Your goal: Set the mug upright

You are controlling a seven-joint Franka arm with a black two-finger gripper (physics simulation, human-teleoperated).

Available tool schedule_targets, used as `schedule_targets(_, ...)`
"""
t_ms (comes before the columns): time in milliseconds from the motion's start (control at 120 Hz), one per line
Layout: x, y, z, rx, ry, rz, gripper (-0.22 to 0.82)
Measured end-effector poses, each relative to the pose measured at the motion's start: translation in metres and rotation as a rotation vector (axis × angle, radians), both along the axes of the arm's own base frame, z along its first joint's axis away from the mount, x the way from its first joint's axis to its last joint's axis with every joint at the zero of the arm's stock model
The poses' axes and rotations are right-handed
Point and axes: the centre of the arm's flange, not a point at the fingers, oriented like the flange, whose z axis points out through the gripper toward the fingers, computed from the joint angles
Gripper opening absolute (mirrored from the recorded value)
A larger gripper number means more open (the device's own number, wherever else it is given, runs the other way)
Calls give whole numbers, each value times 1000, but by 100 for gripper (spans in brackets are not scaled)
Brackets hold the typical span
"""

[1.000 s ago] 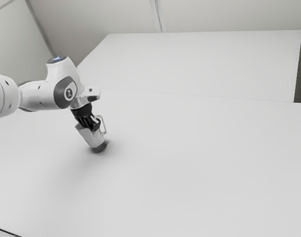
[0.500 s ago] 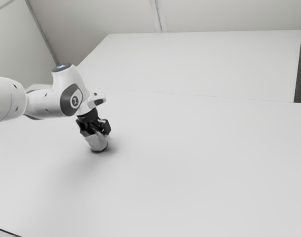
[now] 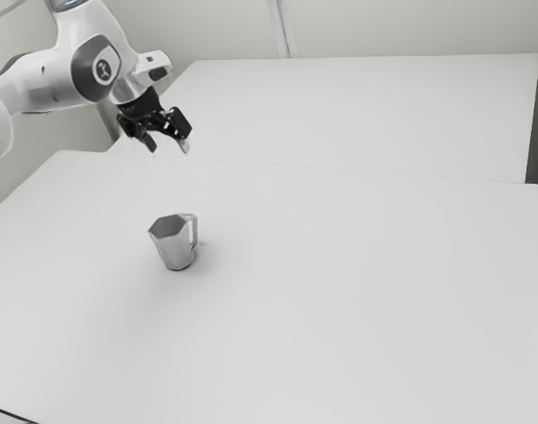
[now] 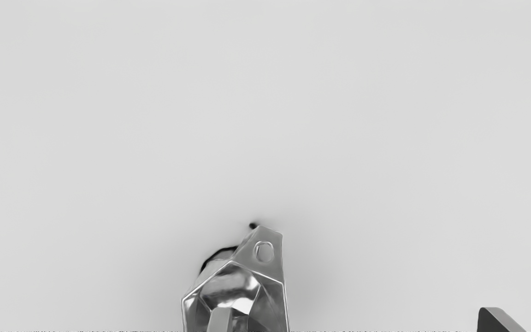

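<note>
High above the table, my gripper (image 3: 169,144) stands open with nothing between its fingers. Below it, apart from it, a silver faceted mug (image 3: 175,249) stands upright on its base, its open mouth upward and its handle toward the exterior view's right. In the wrist view the gripper (image 4: 358,318) has its two fingers wide apart. One fingertip overlaps the inside of the mug (image 4: 270,272) in that picture, hiding part of its interior; the mug's rim and handle are visible.
A white table (image 3: 339,300) surrounds the mug. Behind it is another pale surface (image 3: 366,115). A dark cable (image 3: 12,414) lies at the exterior view's lower left corner.
My gripper has let go of the mug and risen well above it. The mug, tilted in my gripper a second ago, now stands upright by itself on the table.
</note>
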Motion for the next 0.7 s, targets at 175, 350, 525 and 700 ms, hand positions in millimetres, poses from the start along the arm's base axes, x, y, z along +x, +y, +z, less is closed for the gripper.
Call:
schedule_targets(175, 8, 5, 42, 3, 31, 5, 59)
schedule_targets(350, -2, 3, 64, 0, 67, 0, 60)
schedule_targets(525, -9, 1, 61, -10, 110, -3, 60)
schedule_targets(700, -14, 1, 63, -13, 124, -5, 60)
